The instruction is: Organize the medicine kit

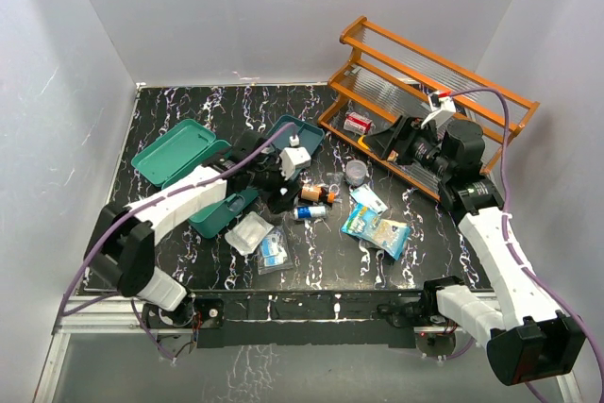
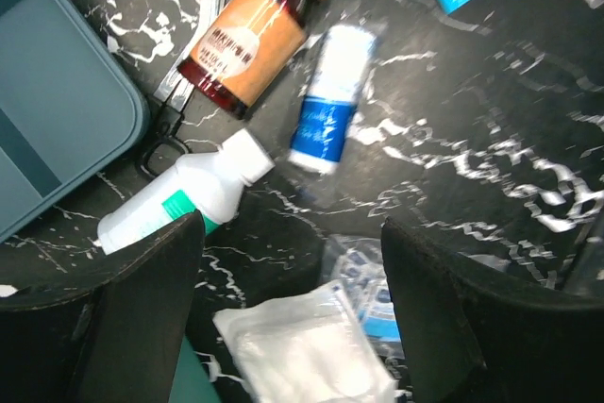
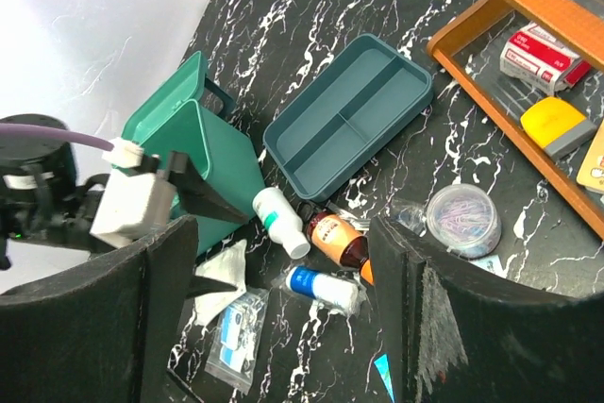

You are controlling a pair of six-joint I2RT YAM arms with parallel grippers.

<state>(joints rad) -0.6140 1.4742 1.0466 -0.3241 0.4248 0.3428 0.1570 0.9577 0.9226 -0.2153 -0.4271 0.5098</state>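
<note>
**Left arm:** reaches diagonally from its base toward table centre, wrist tipped down. Left gripper (image 2: 293,252) is spread wide and holds nothing, hovering above the white bottle (image 2: 179,200) and gauze (image 2: 302,346).

**Right arm:** raised, forearm in front of the rack (image 1: 429,73), wrist aimed leftward and down. Right gripper (image 3: 283,252) is spread and holds nothing.

**Medicine kit** (image 1: 179,153): left part of the table, lid open, alongside the left arm.

**Insert tray** (image 1: 295,134): out of the box, flat on the table just behind the left gripper.

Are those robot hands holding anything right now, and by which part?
Nothing is held. The left hand is open above a white bottle and a gauze pack; the right hand is open and empty too.
</note>
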